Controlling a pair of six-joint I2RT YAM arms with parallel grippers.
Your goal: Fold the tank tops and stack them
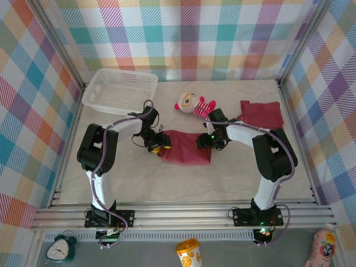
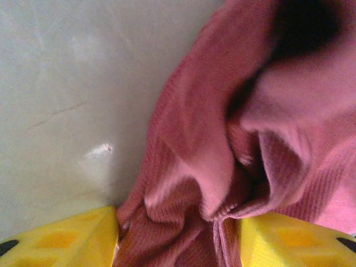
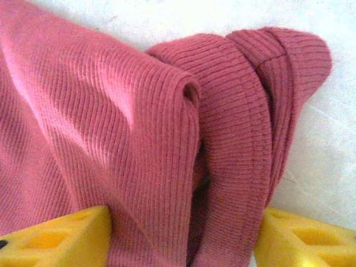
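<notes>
Tank top [image 1: 186,154], long axis 9-to-3 o'clock, lies between left gripper [image 1: 158,146] at 9 and right gripper [image 1: 206,141] at 3, each open around its nearer end.

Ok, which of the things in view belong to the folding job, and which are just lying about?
On the job: middle tank top, between the open fingers of the left gripper and right gripper; second tank top at the far right.
Lying about: plush doll, white basket, and off the table in front, alarm clock, orange cup, bottle.
</notes>
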